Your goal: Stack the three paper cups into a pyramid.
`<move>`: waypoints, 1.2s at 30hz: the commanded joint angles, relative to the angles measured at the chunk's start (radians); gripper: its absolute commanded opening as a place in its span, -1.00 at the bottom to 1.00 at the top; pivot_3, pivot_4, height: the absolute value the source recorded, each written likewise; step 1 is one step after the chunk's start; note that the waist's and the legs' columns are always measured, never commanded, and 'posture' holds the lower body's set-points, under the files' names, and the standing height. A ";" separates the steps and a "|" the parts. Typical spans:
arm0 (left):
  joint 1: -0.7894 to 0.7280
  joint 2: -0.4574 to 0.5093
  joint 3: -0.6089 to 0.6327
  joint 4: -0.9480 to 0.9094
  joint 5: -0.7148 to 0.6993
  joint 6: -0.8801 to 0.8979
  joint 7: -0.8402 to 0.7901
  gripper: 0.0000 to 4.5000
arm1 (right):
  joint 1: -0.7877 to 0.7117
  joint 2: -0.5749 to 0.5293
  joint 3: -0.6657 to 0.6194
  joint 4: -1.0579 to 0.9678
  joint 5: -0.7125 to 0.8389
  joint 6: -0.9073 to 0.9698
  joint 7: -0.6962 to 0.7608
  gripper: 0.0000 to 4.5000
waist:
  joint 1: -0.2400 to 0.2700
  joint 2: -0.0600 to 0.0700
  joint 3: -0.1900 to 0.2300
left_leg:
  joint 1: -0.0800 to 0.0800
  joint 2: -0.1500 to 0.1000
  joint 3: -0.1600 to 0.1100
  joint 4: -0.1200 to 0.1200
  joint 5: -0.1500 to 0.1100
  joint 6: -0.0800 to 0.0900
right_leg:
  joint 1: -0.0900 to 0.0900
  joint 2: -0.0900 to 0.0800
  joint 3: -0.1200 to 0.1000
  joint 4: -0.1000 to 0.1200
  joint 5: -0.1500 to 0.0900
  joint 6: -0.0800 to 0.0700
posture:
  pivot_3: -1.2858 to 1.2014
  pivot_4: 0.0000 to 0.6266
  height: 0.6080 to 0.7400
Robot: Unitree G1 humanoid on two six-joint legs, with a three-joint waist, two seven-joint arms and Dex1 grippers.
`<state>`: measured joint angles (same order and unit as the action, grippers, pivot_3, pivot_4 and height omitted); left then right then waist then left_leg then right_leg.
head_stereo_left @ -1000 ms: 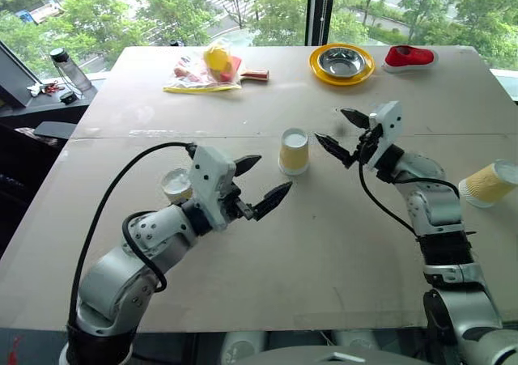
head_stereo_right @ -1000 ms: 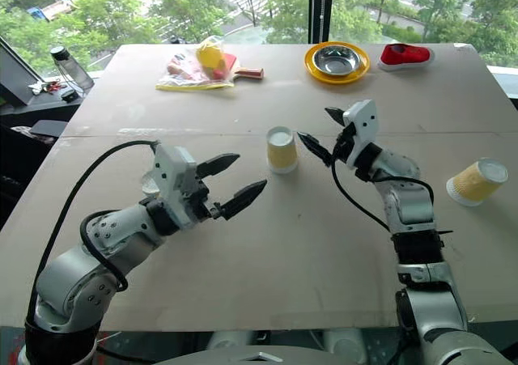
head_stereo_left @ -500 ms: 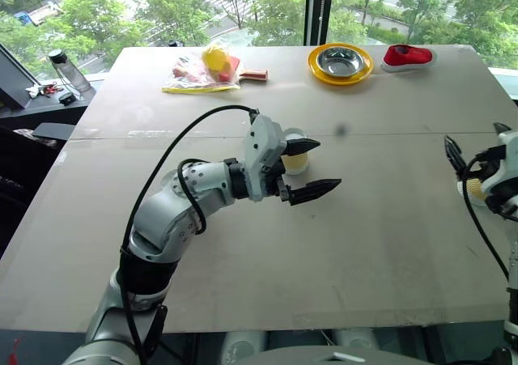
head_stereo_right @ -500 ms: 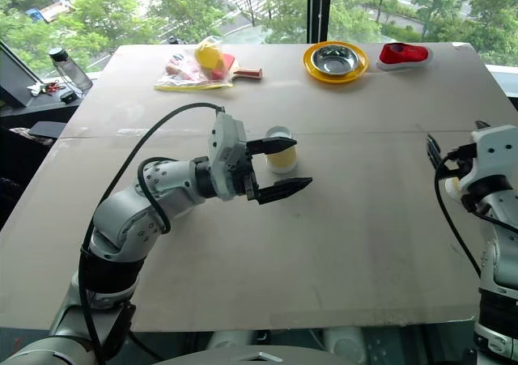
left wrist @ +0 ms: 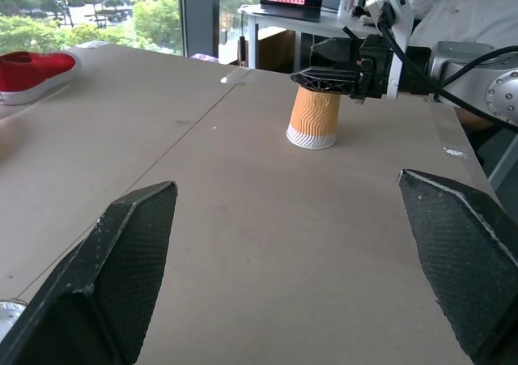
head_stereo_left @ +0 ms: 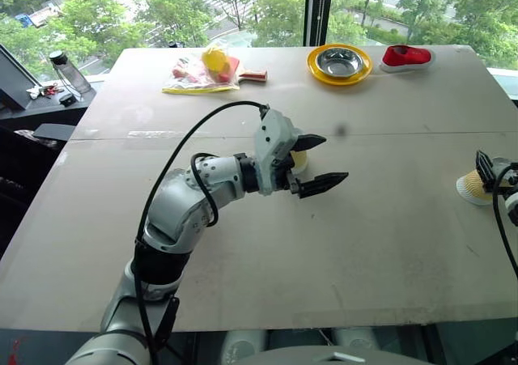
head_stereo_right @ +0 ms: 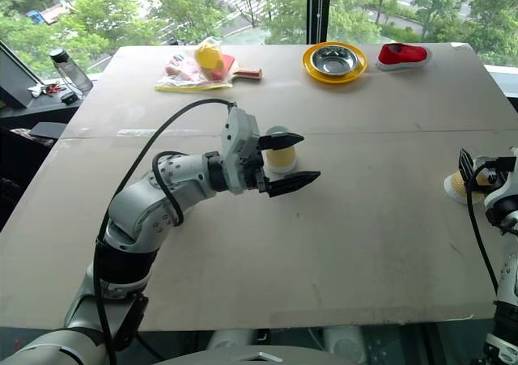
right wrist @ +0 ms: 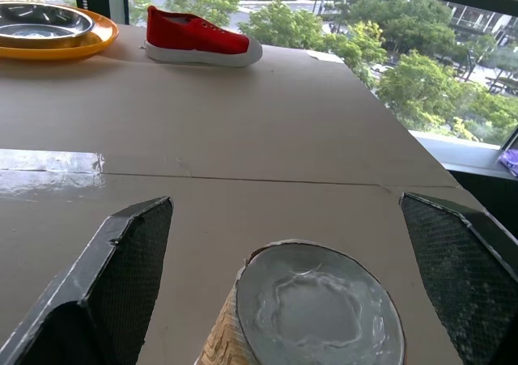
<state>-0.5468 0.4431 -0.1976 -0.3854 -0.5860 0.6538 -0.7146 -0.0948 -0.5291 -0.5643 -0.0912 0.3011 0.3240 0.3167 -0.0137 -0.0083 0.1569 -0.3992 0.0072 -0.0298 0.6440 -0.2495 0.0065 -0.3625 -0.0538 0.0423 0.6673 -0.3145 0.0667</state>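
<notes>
Paper cup (head_stereo_left: 471, 184) near your table's (head_stereo_left: 388, 244) right edge lies between the wide-open, empty right end effector (right wrist: 299, 219); left end effector (head_stereo_left: 317, 163) open, empty.

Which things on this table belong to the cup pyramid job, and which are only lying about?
For the job:
- ribbed yellow-tan paper cup, in the middle
- second such cup, at the far right

Lying about:
- round yellow plate holding a steel bowl
- red shoe
- clear plastic bag of yellow and red items
- red paddle with a wooden handle
</notes>
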 commanded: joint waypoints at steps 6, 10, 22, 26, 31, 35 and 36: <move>-0.005 0.001 0.016 -0.069 -0.001 0.015 0.001 1.00 | -0.018 0.008 -0.024 0.031 0.028 -0.008 -0.055 0.97 | 0.000 0.000 0.000 | 0.000 0.000 0.000 0.000 0.000 0.000 | 0.000 0.000 0.000 0.000 0.000 0.000 | 0.03 -0.52 1.00; -0.005 0.003 0.016 -0.075 -0.006 0.020 -0.005 1.00 | -0.021 0.031 -0.026 0.033 0.047 -0.005 -0.073 0.97 | 0.000 0.000 0.000 | 0.000 0.000 0.000 0.000 0.000 0.000 | 0.000 0.000 0.000 0.000 0.000 0.000 | 0.03 -0.52 1.00; 0.000 -0.005 0.011 -0.079 -0.003 -0.005 -0.036 1.00 | 0.002 0.030 -0.007 0.063 0.035 -0.059 -0.054 0.00 | 0.000 0.000 0.000 | 0.000 0.000 0.000 0.000 0.000 0.000 | 0.000 0.000 0.000 0.000 0.000 0.000 | 0.03 -0.52 1.00; 0.005 -0.007 0.010 -0.076 0.005 -0.011 -0.038 1.00 | -0.005 0.028 -0.004 0.073 0.035 -0.071 -0.048 -0.09 | 0.000 0.000 0.000 | 0.000 0.000 0.000 0.000 0.000 0.000 | 0.000 0.000 0.000 0.000 0.000 0.000 | 0.03 -0.52 1.00; 0.021 0.000 0.017 -0.089 0.008 -0.011 -0.032 1.00 | -0.039 0.023 0.033 0.077 0.033 -0.075 -0.027 -0.09 | -0.005 0.000 0.000 | 0.000 0.000 0.000 0.000 0.000 0.000 | 0.000 0.000 0.000 0.000 0.000 0.000 | 0.03 -0.52 1.00; 0.043 0.006 0.026 -0.107 0.016 -0.006 -0.013 1.00 | -0.100 0.017 0.106 0.061 0.028 -0.060 0.004 -0.09 | -0.006 0.000 0.000 | 0.001 0.000 0.000 0.000 0.000 0.000 | 0.000 0.000 0.001 0.001 0.000 0.000 | 0.03 -0.52 1.00; 0.057 0.008 0.036 -0.122 0.013 -0.001 0.002 1.00 | -0.130 0.022 0.147 0.054 0.027 -0.049 0.021 -0.09 | -0.007 0.000 0.000 | 0.001 0.000 0.001 0.000 0.000 0.000 | 0.000 0.000 0.001 0.001 0.000 0.000 | 0.03 -0.52 1.00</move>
<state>-0.4934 0.4483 -0.1911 -0.4549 -0.5707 0.6633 -0.7274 -0.1910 -0.4939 -0.4484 0.0087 0.3234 0.2794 0.3149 -0.0211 -0.0078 0.1566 -0.3983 0.0076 -0.0293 0.6443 -0.2495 0.0064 -0.3625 -0.0533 0.0429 0.6683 -0.3145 0.0667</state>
